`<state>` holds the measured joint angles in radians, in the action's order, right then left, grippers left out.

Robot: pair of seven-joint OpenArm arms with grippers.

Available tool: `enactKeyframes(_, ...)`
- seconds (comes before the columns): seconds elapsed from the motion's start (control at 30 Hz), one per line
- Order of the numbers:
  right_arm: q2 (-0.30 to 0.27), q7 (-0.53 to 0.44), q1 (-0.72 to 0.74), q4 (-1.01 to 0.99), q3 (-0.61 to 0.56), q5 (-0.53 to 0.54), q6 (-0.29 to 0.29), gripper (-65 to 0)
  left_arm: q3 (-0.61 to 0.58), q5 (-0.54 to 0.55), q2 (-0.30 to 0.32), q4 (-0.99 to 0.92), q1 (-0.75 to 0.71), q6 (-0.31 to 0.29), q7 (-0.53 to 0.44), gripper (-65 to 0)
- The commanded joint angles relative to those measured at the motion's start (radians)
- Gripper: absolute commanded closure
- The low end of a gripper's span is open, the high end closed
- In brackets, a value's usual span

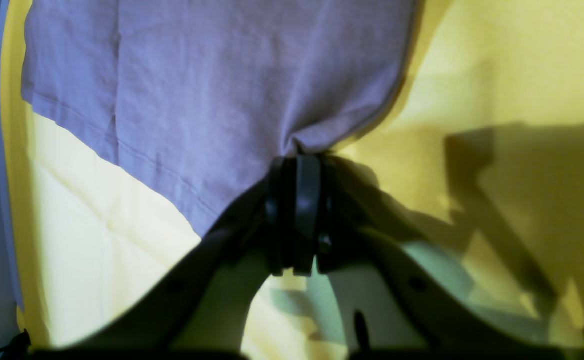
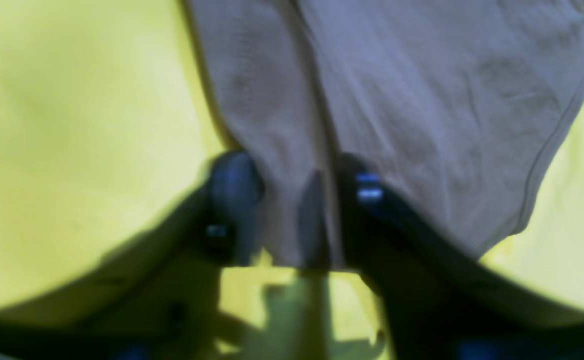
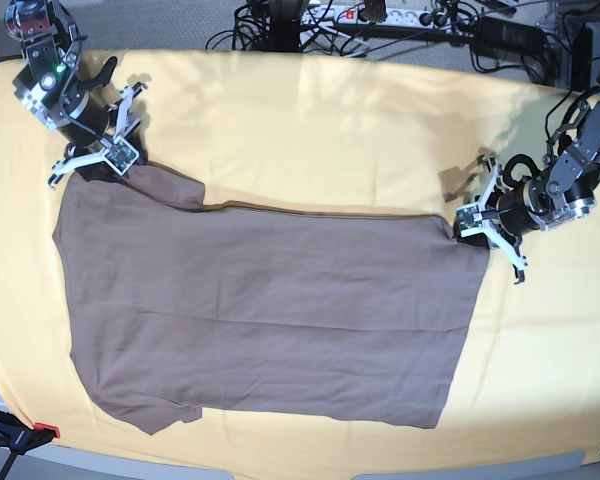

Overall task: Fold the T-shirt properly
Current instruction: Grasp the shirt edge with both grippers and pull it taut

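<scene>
T-shirt [image 3: 270, 310] — taupe-brown, short-sleeved, spread flat on pale-yellow cloth [image 3: 340, 130] covering the desk; appears doubled lengthwise, fold line running along the far edge between the two end effectors, one sleeve [image 3: 145, 405] jutting at the near corner.

Left end effector [image 1: 296, 165] — jaws together, clamped on a corner of the T-shirt at the hem end; fabric puckered into a small gather directly ahead of the fingertips, remainder of the hem fanning away in front and to one side. Bare yellow cloth beneath and to the other side.

Right end effector [image 2: 296, 185] — jaws apart, straddling a narrow strip of the T-shirt at the shoulder end; fabric lying between the fingers [image 2: 234, 182], not visibly pinched. Bulk of the garment ahead of the fingertips; view blurred, contact with either pad not settled.

Cables and power strip [image 3: 390, 15] — beyond the far desk edge, well clear of both end effectors.

Progress, as judged — first lengthwise fold seemingly laid, surface fairly smooth with light creases. Left to do: sleeve tucked in, further fold or folds across the length to reach a compact rectangle. Roughly the early middle of the job.
</scene>
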<state>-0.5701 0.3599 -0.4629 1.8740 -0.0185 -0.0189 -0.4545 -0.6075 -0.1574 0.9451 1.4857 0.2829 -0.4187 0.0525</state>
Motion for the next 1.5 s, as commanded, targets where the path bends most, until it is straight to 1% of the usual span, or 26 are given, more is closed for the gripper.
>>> enactKeyframes(0.0,-0.015,0.0,0.006,0.007,0.005,-0.008,0.025,-9.8,0.011,0.001,0.022,0.006,0.019,0.012,0.0,0.0)
enactKeyframes(0.03,-0.015,0.0,0.014,0.007,0.005,-0.008,0.034,-2.2,0.011,0.001,0.022,0.006,0.019,0.012,0.001,0.0)
enactKeyframes(0.07,-0.016,0.0,0.02,0.009,0.005,-0.008,0.045,0.0,0.011,0.001,0.023,0.006,0.02,0.012,0.001,0.0)
enactKeyframes(0.17,-0.032,0.003,0.037,0.018,0.005,-0.007,0.056,0.0,0.011,0.002,0.036,0.011,0.023,0.01,0.0,0.0)
enactKeyframes(0.23,-0.056,0.019,0.039,0.038,0.005,-0.003,0.055,0.0,0.011,0.018,0.056,0.028,0.035,-0.001,0.0,0.0)
enactKeyframes(0.33,-0.11,0.1,0.039,0.084,0.005,0.048,0.056,0.0,0.011,0.095,0.097,0.069,0.065,-0.03,0.0,0.0)
enactKeyframes(0.47,-0.185,0.204,0.027,0.145,0.006,0.126,0.073,0.0,0.011,0.164,0.153,0.146,0.085,-0.099,0.001,0.0)
enactKeyframes(0.63,-0.271,0.241,-0.048,0.194,0.006,0.146,0.077,0.0,0.011,0.201,0.227,0.244,0.069,-0.211,0.002,0.0)
enactKeyframes(0.7,-0.291,0.262,-0.083,0.214,0.006,0.146,0.078,0.0,0.011,0.213,0.253,0.263,0.066,-0.238,0.002,0.0)
enactKeyframes(0.8,-0.298,0.299,-0.144,0.246,0.006,0.146,0.078,0.0,0.011,0.231,0.288,0.275,0.063,-0.279,0.001,0.0)
enactKeyframes(1.0,-0.298,0.341,-0.277,0.324,0.006,0.143,0.081,0.0,0.011,0.309,0.354,0.304,0.034,-0.279,0.001,0.0)
enactKeyframes(1.17,-0.298,0.345,-0.397,0.369,0.014,0.058,0.099,0.0,0.011,0.32,0.426,0.381,-0.048,-0.279,0.001,0.0)
enactKeyframes(1.27,-0.297,0.345,-0.468,0.403,0.038,0.044,0.108,0.0,0.011,0.32,0.462,0.431,-0.102,-0.279,0.004,0.0)
enactKeyframes(1.47,-0.294,0.36,-0.634,0.482,0.126,0.045,0.108,0.0,0.011,0.329,0.491,0.518,-0.17,-0.279,0.105,0.0)
